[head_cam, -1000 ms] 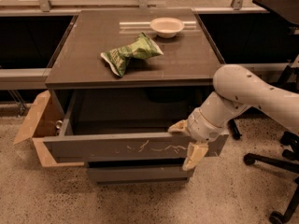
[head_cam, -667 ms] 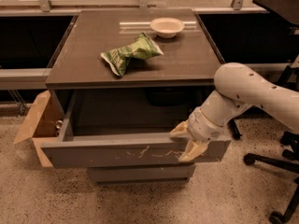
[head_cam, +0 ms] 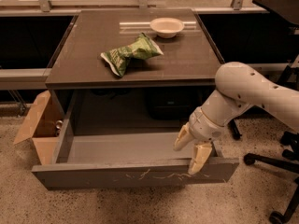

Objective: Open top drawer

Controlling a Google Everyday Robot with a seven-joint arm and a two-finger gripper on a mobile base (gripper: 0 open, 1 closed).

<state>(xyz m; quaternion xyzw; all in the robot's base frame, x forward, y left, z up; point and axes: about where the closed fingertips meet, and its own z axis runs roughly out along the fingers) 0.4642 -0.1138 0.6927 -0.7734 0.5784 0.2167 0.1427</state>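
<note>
One drawer (head_cam: 117,176) stands well out toward the near side under the table (head_cam: 187,64), scratched front nearest. Gripper (head_cam: 186,159) at its right end, fingers spread, unclamped: one inside, one over the front's top edge. Bag (head_cam: 131,54), bowl (head_cam: 167,27) on top.

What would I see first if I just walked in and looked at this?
Most likely the big white robot arm on the right, with its gripper at the front edge of the top drawer, which stands wide open. Next comes the crumpled green chip bag in the middle of the dark tabletop, with a small white bowl behind it.
</note>
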